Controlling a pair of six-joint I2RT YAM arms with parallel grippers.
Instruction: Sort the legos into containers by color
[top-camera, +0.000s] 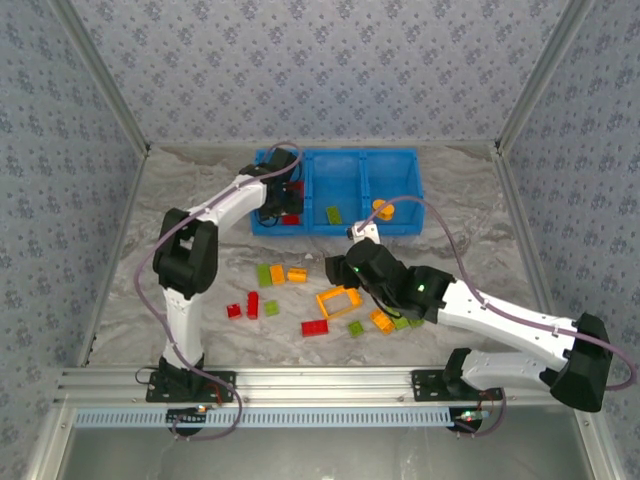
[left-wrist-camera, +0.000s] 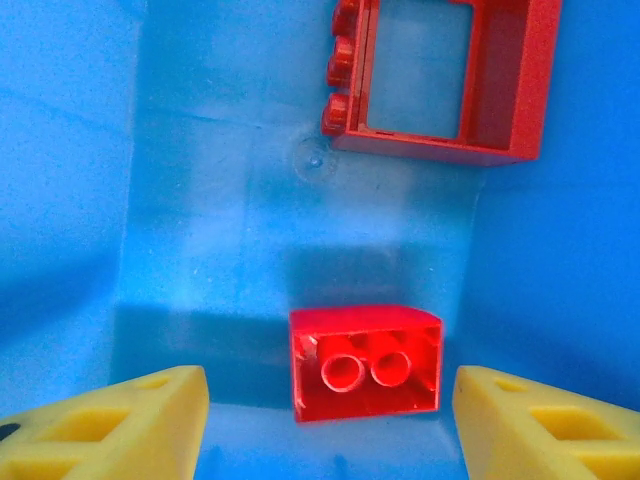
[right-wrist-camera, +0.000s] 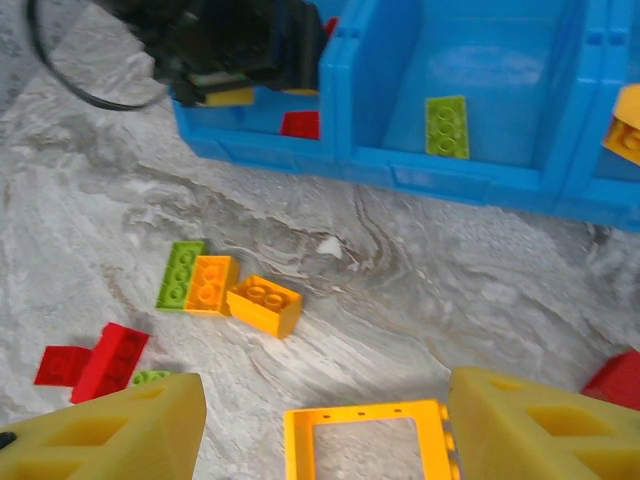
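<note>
Left gripper (left-wrist-camera: 330, 430) is hanging inside the leftmost compartment of the blue tray (top-camera: 340, 155), its fingers spread apart and gripping nothing. A red brick (left-wrist-camera: 366, 362) is lying on the floor between them, with a gap on each side, and a red frame (left-wrist-camera: 440, 75) is resting beyond it. In the middle compartment a green brick (right-wrist-camera: 446, 127) is lying flat; an orange piece (right-wrist-camera: 625, 125) is sitting in the rightmost one. Loose legos are lying scattered on the marbled table (top-camera: 470, 230), among them a green-and-orange cluster (right-wrist-camera: 210, 285). Right gripper (right-wrist-camera: 325, 425) is hovering with jaws wide and empty over an orange frame (right-wrist-camera: 365, 412) on the table.
</note>
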